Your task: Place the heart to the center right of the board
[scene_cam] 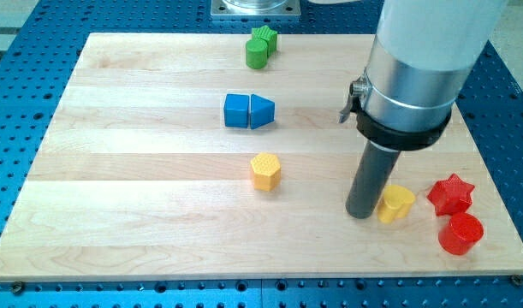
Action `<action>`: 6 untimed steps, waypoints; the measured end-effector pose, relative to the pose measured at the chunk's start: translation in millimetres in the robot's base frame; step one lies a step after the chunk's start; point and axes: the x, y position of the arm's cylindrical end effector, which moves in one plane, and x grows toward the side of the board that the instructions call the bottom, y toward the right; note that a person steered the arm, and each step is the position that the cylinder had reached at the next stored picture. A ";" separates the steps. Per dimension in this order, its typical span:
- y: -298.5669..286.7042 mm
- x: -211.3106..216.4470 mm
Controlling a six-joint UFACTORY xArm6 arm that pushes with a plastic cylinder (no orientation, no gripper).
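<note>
A yellow heart (398, 203) lies on the wooden board (141, 197) at the view's lower right. My tip (361, 214) rests on the board just to the left of the heart, touching or almost touching its left side. The dark rod rises from it to the large grey arm body above.
A red star (450, 193) and a red cylinder (460, 233) lie right of the heart. A yellow hexagon (265, 171) sits mid-board. A blue cube (236, 110) touches a blue wedge-like block (262, 111). A green cylinder (257, 53) and a green star (265, 38) lie at the top.
</note>
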 end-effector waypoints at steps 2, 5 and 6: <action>42.8 12.0; 79.2 -30.6; 112.7 -64.3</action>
